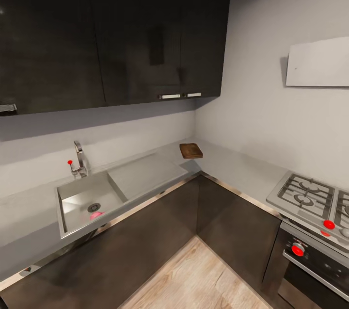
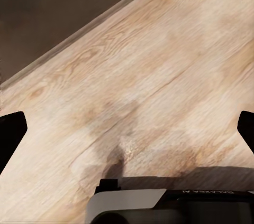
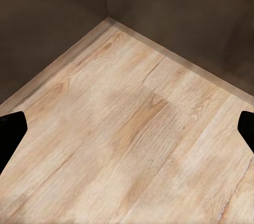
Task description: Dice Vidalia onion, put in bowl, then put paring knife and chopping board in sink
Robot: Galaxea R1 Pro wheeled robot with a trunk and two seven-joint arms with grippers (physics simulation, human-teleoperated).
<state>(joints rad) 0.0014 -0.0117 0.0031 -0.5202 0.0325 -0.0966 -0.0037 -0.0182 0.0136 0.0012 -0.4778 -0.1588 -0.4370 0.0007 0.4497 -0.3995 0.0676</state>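
Facing the sink (image 1: 87, 200), we see the onion (image 1: 96, 214) by its drain; both fingers (image 2: 13, 129) (image 3: 11, 129) spread, empty, over the floor (image 3: 127, 145).

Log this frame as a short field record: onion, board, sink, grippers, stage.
onion: pink lump in the sink, beside the drain
chopping board: on the countertop, in the far corner
left gripper: open, above wooden floor
right gripper: open, above floor
stage: onion not yet picked up
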